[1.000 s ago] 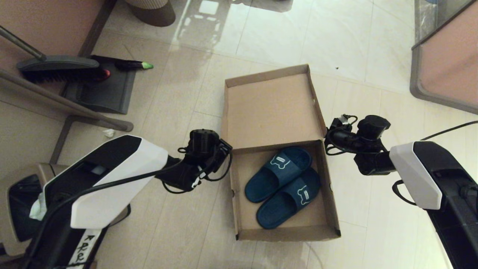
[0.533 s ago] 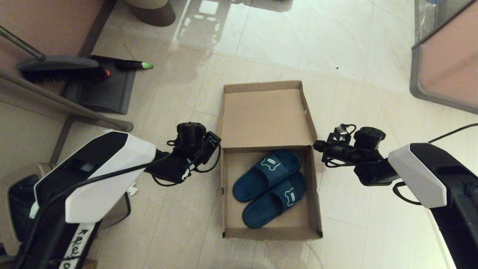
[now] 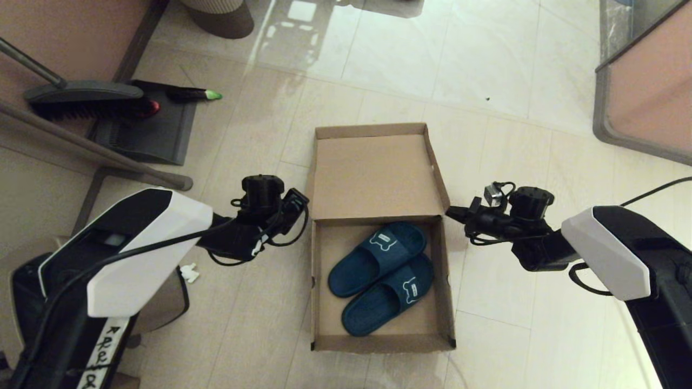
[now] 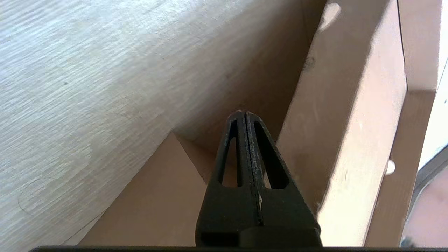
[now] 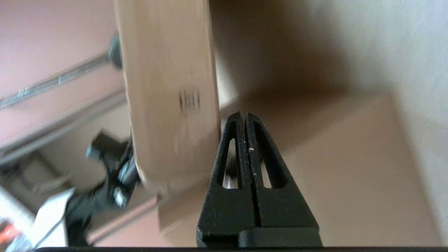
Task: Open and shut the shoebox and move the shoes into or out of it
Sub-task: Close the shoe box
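The brown cardboard shoebox [image 3: 378, 343] stands open on the tiled floor, its hinged lid [image 3: 373, 173] folded back, sloping down at the far side. The two navy slide shoes [image 3: 378, 270] lie side by side inside, white emblems up. My left gripper [image 3: 304, 201] is shut and empty at the box's left side by the hinge; in the left wrist view its tips [image 4: 244, 113] point into the corner between box wall [image 4: 150, 203] and lid flap [image 4: 343, 115]. My right gripper [image 3: 450, 212] is shut and empty at the right hinge corner, right beside the lid's side flap [image 5: 168, 98].
A broom [image 3: 86, 100] and dark dustpan [image 3: 146, 129] lie at the far left behind a slanted metal bar [image 3: 92, 148]. A crumpled paper scrap [image 3: 189, 273] lies near my left arm. A grey-framed panel [image 3: 643, 97] stands far right, a ribbed basket [image 3: 216, 16] at the back.
The lid has sunk lower toward the floor. The box has shifted left and straightened. Both grippers moved left with it, staying at the hinge corners.
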`<state>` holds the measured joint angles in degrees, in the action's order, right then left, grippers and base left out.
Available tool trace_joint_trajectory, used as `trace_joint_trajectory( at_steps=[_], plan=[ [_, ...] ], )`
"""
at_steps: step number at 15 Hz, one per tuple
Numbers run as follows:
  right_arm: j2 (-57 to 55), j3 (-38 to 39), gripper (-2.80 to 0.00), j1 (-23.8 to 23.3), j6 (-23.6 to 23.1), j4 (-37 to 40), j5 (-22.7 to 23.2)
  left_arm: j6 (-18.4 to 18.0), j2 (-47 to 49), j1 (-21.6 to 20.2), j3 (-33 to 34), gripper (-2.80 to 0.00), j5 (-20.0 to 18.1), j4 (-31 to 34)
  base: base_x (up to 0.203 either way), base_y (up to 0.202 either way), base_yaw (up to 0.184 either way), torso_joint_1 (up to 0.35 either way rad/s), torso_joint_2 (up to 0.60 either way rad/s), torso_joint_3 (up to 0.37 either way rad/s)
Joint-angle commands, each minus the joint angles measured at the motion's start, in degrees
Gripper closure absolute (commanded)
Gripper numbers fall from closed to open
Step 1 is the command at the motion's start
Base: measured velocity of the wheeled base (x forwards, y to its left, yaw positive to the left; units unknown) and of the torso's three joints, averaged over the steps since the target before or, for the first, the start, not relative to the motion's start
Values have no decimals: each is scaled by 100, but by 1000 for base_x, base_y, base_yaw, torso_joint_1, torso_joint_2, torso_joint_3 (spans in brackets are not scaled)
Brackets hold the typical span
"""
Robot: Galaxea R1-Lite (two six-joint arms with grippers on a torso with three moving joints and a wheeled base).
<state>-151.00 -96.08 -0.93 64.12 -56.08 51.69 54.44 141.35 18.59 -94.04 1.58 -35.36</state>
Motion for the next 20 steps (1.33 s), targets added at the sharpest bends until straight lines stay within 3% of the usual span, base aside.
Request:
trace_joint_trajectory(
  at_steps=[1,4,6,7,13,16,20],
  plan=[
    [-178,-453,0,5,29,135,-86,14,15,-4,0,0,-18,-3,0,0,0,0,0,0],
    [-530,-1630,0,5,-209,1006,-339,-12,33,13,-27,0,-176,12,0,0,0,0,0,0],
    [-727,-1748,0,10,-1059,1533,-443,-116,51,30,-36,0,-193,12,0,0,0,0,0,0],
    [-765,-1741,0,13,-1136,1575,-611,-118,76,49,-36,0,-208,12,0,0,0,0,0,0],
    [-738,-1756,0,163,-1095,1513,-712,-118,165,219,-106,0,-220,12,0,0,0,0,0,0],
    [-746,-1748,0,172,-1077,1354,-1027,-127,203,373,-116,0,-228,12,0,0,0,0,0,0],
    [-765,-1748,0,-80,-1086,1336,-1206,-179,289,541,-218,0,-229,29,0,0,0,0,0,0]
  ],
)
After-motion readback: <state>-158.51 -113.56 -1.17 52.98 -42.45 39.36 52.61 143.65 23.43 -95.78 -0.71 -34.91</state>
